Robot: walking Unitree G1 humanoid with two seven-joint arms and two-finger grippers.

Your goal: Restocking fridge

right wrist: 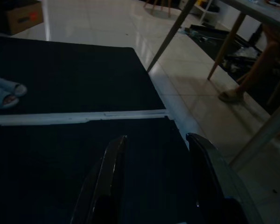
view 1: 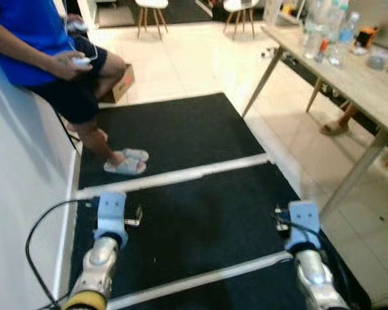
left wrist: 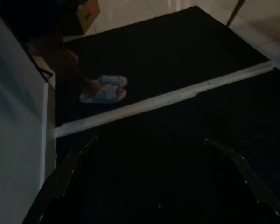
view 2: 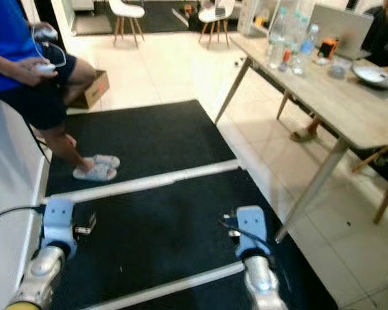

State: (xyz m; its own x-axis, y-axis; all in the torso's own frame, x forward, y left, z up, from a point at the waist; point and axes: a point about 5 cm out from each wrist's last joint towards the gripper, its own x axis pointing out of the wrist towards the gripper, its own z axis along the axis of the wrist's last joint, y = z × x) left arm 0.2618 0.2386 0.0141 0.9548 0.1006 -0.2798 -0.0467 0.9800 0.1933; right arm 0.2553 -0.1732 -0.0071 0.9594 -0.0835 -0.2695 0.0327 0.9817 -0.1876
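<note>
Fridge side [view 1: 13, 168] — end effectors apart.

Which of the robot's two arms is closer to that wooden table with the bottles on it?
The right. Its end effector hangs over the black mat beside the table, near a table leg. The left end effector hangs across the mat, by the white wall.

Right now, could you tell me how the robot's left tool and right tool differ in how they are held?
The left tool has its fingers spread wide, while the right tool holds its fingers closer together, though still apart. The left tool hangs beside the white wall near the person's slippers; the right tool hangs toward the wooden table and the tiled floor. Both are empty and point forward over the black mat.
</note>
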